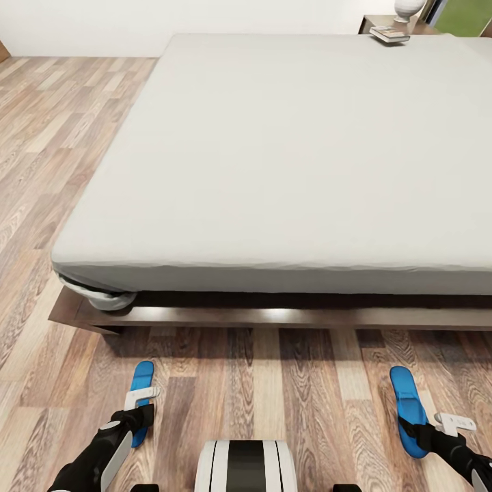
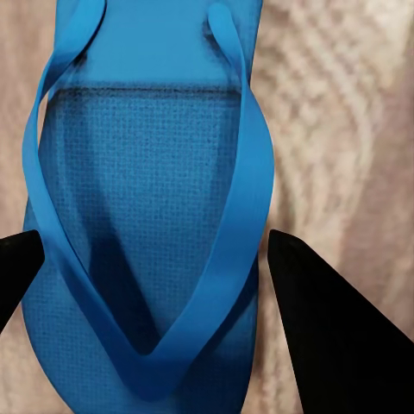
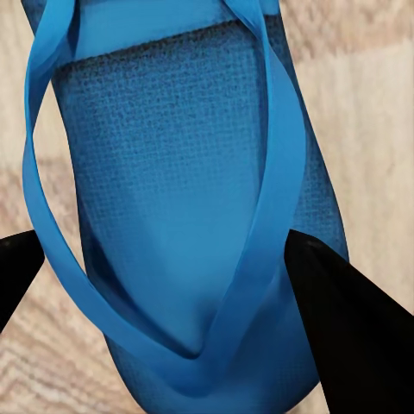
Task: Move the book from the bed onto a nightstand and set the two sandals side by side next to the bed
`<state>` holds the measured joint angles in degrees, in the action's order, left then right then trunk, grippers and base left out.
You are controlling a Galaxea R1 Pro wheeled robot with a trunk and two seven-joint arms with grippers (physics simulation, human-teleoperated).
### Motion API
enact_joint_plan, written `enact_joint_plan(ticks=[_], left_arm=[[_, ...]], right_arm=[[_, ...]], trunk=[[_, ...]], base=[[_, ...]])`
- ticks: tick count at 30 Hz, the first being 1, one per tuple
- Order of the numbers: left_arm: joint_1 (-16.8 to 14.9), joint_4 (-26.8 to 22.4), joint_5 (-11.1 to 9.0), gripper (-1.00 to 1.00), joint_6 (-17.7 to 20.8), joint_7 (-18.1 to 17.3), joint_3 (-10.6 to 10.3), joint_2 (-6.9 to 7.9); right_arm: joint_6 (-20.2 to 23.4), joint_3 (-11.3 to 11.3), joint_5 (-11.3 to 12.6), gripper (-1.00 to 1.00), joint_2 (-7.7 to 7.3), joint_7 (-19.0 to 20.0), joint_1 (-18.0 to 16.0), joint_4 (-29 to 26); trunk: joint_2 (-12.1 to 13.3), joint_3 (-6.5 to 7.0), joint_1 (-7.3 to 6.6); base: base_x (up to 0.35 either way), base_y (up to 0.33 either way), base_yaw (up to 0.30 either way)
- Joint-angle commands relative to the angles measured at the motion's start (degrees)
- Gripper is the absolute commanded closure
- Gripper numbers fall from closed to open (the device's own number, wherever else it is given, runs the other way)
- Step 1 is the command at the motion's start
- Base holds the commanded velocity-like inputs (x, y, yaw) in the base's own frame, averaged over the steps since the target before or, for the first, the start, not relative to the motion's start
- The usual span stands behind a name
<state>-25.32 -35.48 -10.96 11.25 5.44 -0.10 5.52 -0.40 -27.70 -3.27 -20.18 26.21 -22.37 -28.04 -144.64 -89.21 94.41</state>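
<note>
Two bright blue sandals lie toes away from the bed [image 1: 287,157], far apart on the floor in front of its foot. My left gripper [image 1: 140,413] straddles the left sandal [image 1: 142,379]. In the left wrist view the left gripper [image 2: 155,235] stands open around that sandal [image 2: 147,155], with a thin strip of floor between one finger [image 2: 328,328] and the sole. My right gripper [image 1: 421,432] is open over the right sandal [image 1: 406,403]. In the right wrist view its fingers [image 3: 345,328] stand apart over this sandal [image 3: 164,155]. The book [image 1: 389,33] lies by the nightstand [image 1: 374,22] at the bed's far right corner.
A white lamp base [image 1: 408,8] stands on the nightstand. The bed's dark wooden frame [image 1: 273,318] juts out low just ahead of the sandals. Wooden floor [image 1: 273,389] runs between the two sandals and along the bed's left side. My base [image 1: 246,465] sits at the bottom centre.
</note>
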Motion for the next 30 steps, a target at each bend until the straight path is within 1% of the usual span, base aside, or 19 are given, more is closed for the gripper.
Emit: enact_joint_plan(ticks=[1, 11, 14, 24, 26, 30], left_arm=[[0.01, -0.12, -0.55, 1.00, 0.33, 0.27, -0.07, 0.01], [0.01, -0.12, -0.55, 1.00, 0.35, 0.27, -0.07, 0.01], [0.01, -0.12, -0.55, 1.00, 0.35, 0.27, -0.07, 0.01], [0.01, -0.12, -0.55, 1.00, 0.35, 0.29, -0.07, 0.01], [0.01, -0.12, -0.55, 1.00, 0.35, 0.29, -0.07, 0.01], [0.01, -0.12, -0.55, 1.00, 0.35, 0.27, -0.07, 0.01]], right_arm=[[-0.04, -0.42, -0.34, 1.00, 0.02, 0.45, -0.05, 0.01], [-0.04, -0.40, -0.34, 1.00, 0.05, 0.47, -0.05, 0.01], [-0.04, -0.42, -0.34, 1.00, 0.05, 0.47, -0.05, 0.00], [-0.04, -0.41, -0.34, 1.00, 0.04, 0.48, -0.05, 0.00], [-0.04, -0.42, -0.34, 1.00, 0.02, 0.48, -0.05, 0.00], [-0.04, -0.41, -0.34, 1.00, 0.04, 0.50, -0.05, 0.00]], trunk=[[-0.01, -0.03, -0.01], [-0.01, -0.03, -0.01], [-0.05, -0.70, 0.07], [-0.05, -0.70, 0.07], [-0.08, -1.14, 0.12], [-0.08, -1.14, 0.12]], base=[[0.000, 0.000, 0.000], [0.000, 0.000, 0.000], [0.000, 0.000, 0.000], [0.000, 0.000, 0.000], [0.000, 0.000, 0.000], [0.000, 0.000, 0.000]])
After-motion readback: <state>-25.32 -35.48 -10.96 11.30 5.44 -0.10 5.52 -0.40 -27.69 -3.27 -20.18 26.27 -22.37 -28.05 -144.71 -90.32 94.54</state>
